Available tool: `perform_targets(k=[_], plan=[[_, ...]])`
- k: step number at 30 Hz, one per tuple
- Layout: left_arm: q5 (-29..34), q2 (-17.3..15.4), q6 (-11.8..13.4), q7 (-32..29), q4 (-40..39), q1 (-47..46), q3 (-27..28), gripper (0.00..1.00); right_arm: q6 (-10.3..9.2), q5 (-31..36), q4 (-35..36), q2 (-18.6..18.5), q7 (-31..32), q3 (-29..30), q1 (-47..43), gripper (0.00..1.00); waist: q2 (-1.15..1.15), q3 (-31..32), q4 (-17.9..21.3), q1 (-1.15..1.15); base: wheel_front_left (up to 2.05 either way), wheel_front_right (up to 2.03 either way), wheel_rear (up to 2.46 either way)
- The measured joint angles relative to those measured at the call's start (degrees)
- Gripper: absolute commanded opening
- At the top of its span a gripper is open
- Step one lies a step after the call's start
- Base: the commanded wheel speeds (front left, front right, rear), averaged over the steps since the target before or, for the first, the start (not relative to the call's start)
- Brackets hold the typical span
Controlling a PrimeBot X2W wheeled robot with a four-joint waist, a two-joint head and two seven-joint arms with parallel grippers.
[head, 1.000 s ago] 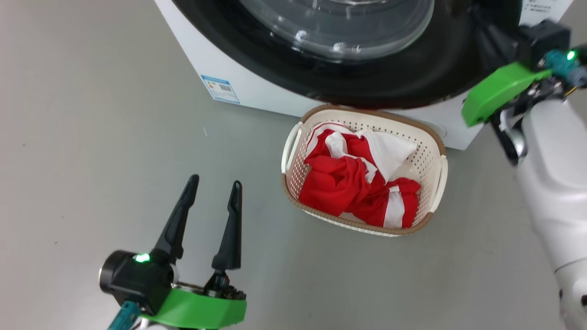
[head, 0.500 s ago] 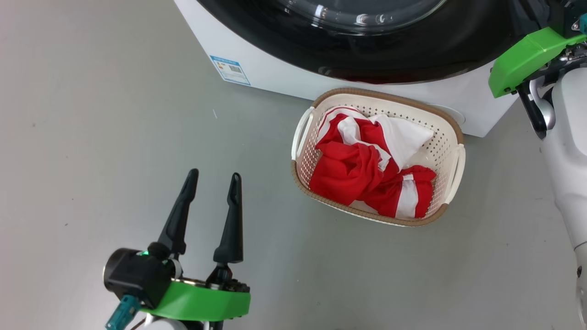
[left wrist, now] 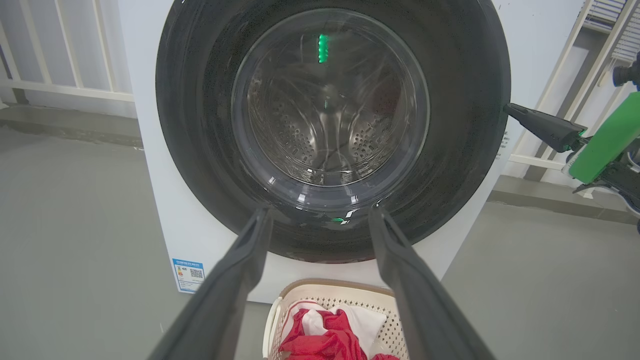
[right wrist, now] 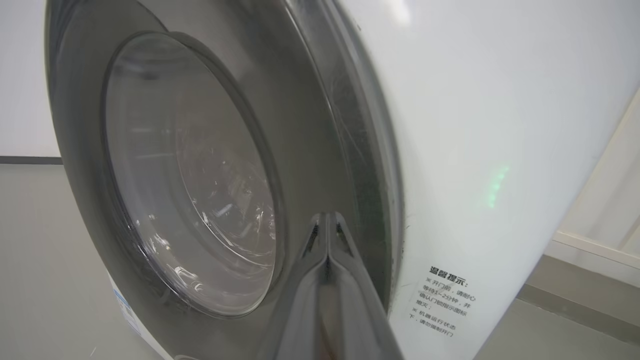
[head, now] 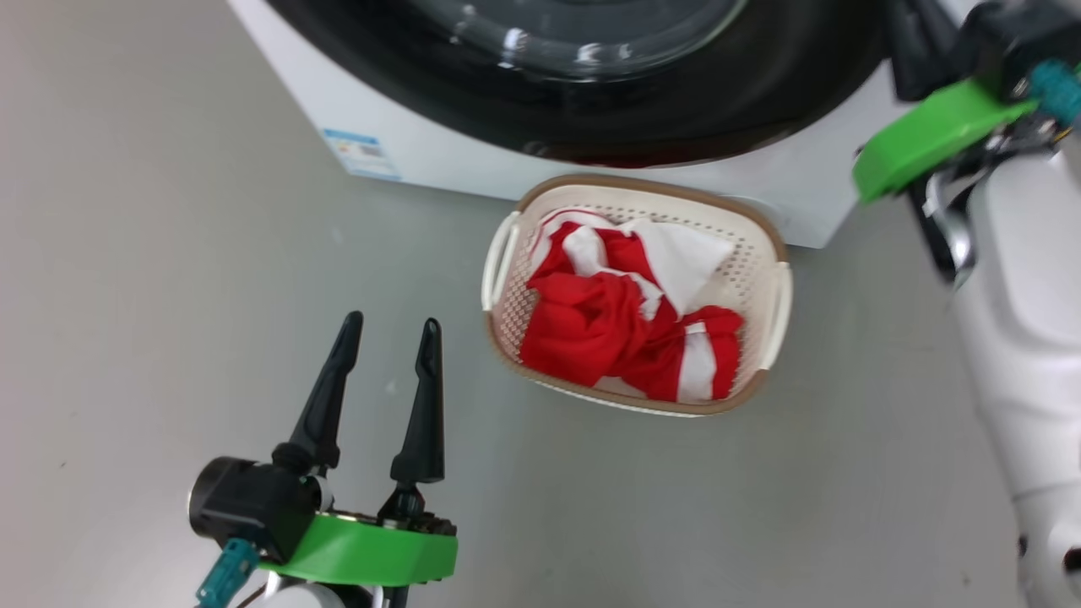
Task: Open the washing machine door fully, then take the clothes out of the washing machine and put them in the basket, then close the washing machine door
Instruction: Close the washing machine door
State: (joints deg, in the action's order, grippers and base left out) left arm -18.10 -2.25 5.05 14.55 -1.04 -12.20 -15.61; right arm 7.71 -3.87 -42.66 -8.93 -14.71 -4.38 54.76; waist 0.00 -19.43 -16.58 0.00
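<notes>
Leftmost, the left gripper (head: 391,324) hangs spread wide over the floor (head: 127,295), holding nothing. Next, the basket (head: 635,181) stands on the floor just before the washer's (head: 439,160) front, with clothes (head: 583,329) heaped inside, hiding its bottom. Above it the door (head: 760,93) sits flush, its top cut off. Rightmost, the right gripper (right wrist: 327,216) is pressed together and empty, tips at the door's right rim; contact unclear.

The washing machine door (head: 591,127) runs off the head view's top edge. The blue label (head: 361,154) at upper left is too small to read. The clothes (head: 583,329) hide the floor of the basket (head: 642,181), and the left wrist view's bottom edge cuts it off.
</notes>
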Motion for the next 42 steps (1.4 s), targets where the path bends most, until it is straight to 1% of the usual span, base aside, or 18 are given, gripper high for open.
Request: perform_targets(k=[1,2,4,5,10,13,14,16,23,30,32,37,42], plan=[[0.2,0.0,-0.1,0.0,0.2,0.0,0.1,1.00,0.00,-0.2,1.3,0.4,0.0,-0.2,-1.2,0.37,0.00,0.2,0.5,0.00,0.00,0.00,0.00],[0.6,0.0,-0.2,0.0,0.5,0.0,0.1,1.00,0.00,-0.4,2.6,0.7,0.0,-0.4,-2.5,0.47,0.00,0.3,1.1,0.00,0.00,0.00,0.00],[1.0,0.0,-0.6,0.0,1.1,-0.1,0.3,1.00,0.00,-1.6,5.3,1.2,0.0,-0.9,-5.0,0.89,0.00,0.8,2.2,0.00,0.00,0.00,0.00],[1.1,0.0,-0.7,0.0,1.4,-0.1,0.4,1.00,0.00,-2.3,6.6,1.4,0.0,-1.0,-6.1,1.00,0.00,1.0,2.8,0.00,0.00,0.00,0.00],[1.7,0.0,-1.5,0.0,1.9,-0.1,1.9,1.00,0.00,-3.5,13.3,2.3,0.0,-0.6,-12.8,1.00,0.00,2.4,5.8,0.00,0.00,0.00,0.00],[1.9,0.0,-1.6,0.0,2.1,0.0,2.9,1.00,0.00,-3.6,16.6,2.8,0.0,0.2,-16.9,1.00,0.00,3.3,7.7,0.00,0.00,0.00,0.00],[1.9,0.0,-1.9,0.0,2.5,0.1,3.5,1.00,0.00,-3.6,18.3,3.1,0.0,0.5,-19.7,1.00,0.00,4.0,9.0,0.00,0.00,0.00,0.00],[1.9,0.0,-2.1,0.0,2.7,0.2,4.1,1.00,0.00,-3.6,19.7,3.5,0.0,1.1,-22.2,1.00,0.00,4.8,10.1,0.00,0.00,0.00,0.00],[1.9,0.0,-2.6,0.0,3.3,1.8,5.5,1.00,0.00,-3.6,24.0,4.4,0.0,2.5,-29.2,1.00,0.00,8.1,13.9,0.00,0.00,0.00,0.00],[1.6,0.0,-2.7,0.0,3.9,3.2,7.0,1.00,0.00,-3.2,26.1,5.0,0.0,3.6,-34.7,1.00,0.00,11.1,17.6,0.00,0.00,0.00,0.00],[1.4,0.0,-3.2,0.0,3.9,3.6,7.5,1.00,0.00,-3.1,26.9,5.1,0.0,4.0,-35.6,1.00,0.00,11.8,18.5,0.00,0.00,0.00,0.00],[1.3,0.0,-3.4,0.0,3.9,5.1,8.0,1.00,0.00,-3.2,29.5,5.2,0.0,5.0,-38.2,1.00,0.00,13.4,20.0,0.00,0.00,0.00,0.00],[1.5,0.0,-3.7,0.0,3.9,6.4,9.3,1.00,0.00,-3.2,31.8,5.5,0.0,5.1,-41.2,1.00,0.00,14.9,20.7,0.00,0.00,0.00,0.00]])
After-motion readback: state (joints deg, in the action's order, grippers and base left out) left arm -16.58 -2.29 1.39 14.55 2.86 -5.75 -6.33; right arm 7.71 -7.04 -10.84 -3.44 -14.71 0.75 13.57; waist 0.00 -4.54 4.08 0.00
